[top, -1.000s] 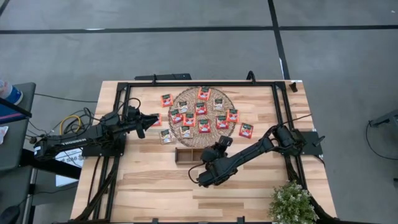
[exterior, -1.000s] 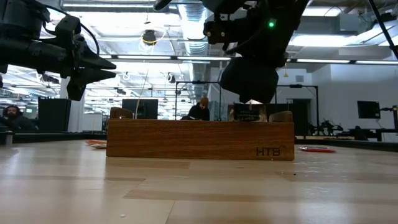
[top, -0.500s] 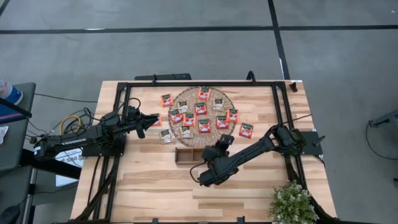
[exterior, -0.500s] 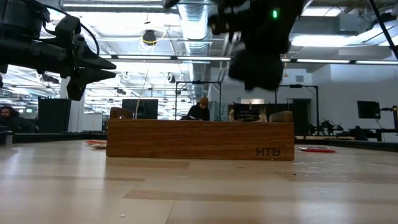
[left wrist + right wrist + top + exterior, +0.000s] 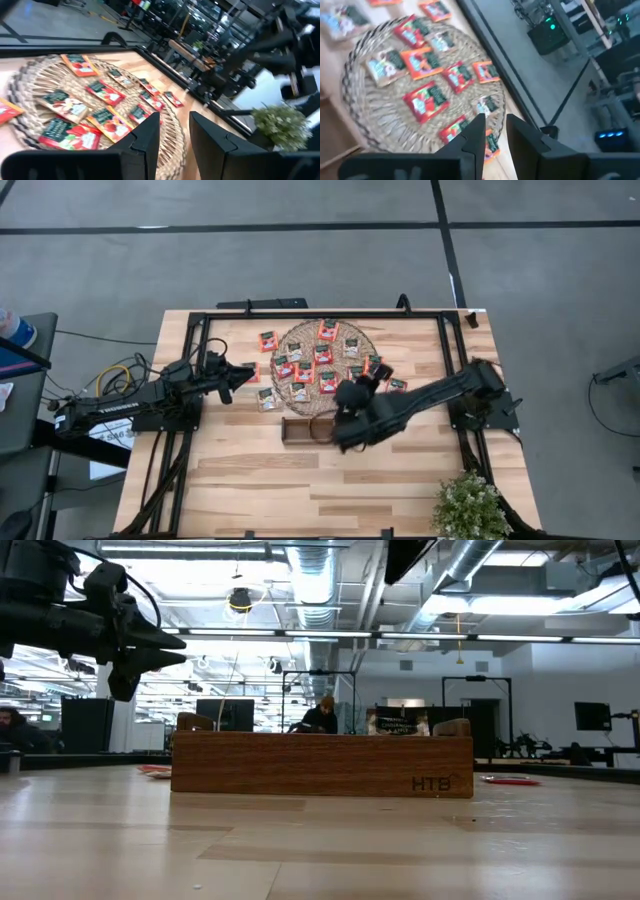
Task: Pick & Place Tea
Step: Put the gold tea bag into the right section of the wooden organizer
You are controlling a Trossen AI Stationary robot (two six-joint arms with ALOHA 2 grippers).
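Right gripper, jaws slightly parted and empty, hovers over the tea sachets on the woven mat; next, descend and pinch one. Left gripper waits, jaws parted, empty.

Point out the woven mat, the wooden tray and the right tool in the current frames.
woven mat (image 5: 337,330): high view, bare weave between sachets near its far rim.
wooden tray (image 5: 320,765): low view, middle of its front wall.
right tool (image 5: 492,131): right wrist view, gap between its open fingertips.
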